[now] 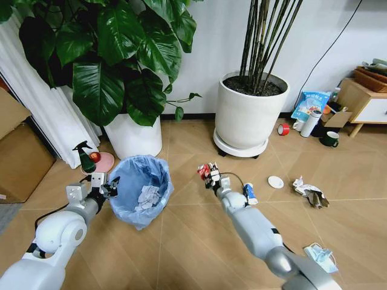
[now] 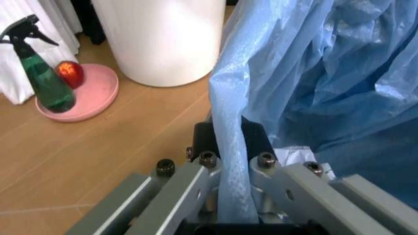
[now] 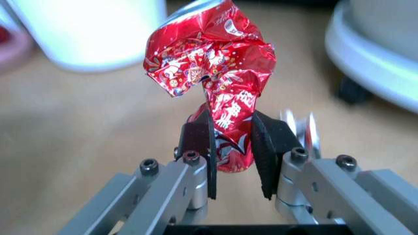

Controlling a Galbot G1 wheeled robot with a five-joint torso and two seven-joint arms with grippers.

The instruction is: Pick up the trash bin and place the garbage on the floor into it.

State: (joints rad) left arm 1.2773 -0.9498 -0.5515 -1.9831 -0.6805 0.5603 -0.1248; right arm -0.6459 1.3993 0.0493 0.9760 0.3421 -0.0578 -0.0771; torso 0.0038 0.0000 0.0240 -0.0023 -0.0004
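Note:
The trash bin (image 1: 128, 212), lined with a crinkled light blue bag (image 2: 313, 73), is held tilted above the floor (image 1: 193, 241) with crumpled white paper (image 1: 148, 196) inside. My left gripper (image 1: 112, 186) is shut on its rim, the bag pinched between the pads (image 2: 232, 142). My right gripper (image 1: 210, 174) is shut on a crushed red can (image 3: 209, 58), held above the floor just right of the bin. More garbage lies on the floor: a blue-white carton (image 1: 250, 193), a white round lid (image 1: 276, 182), crumpled paper with a dark wrapper (image 1: 309, 191), and a light blue mask (image 1: 320, 256).
Two big white plant pots (image 1: 132, 136) (image 1: 249, 112) stand behind. A green spray bottle (image 2: 40, 73) and a red fruit sit on a pink dish (image 2: 98, 100) left of the bin. A red tape roll (image 1: 283, 128), white bottle (image 1: 311, 122), dark mug (image 1: 330, 139) and wooden cabinet (image 1: 363, 99) are at right.

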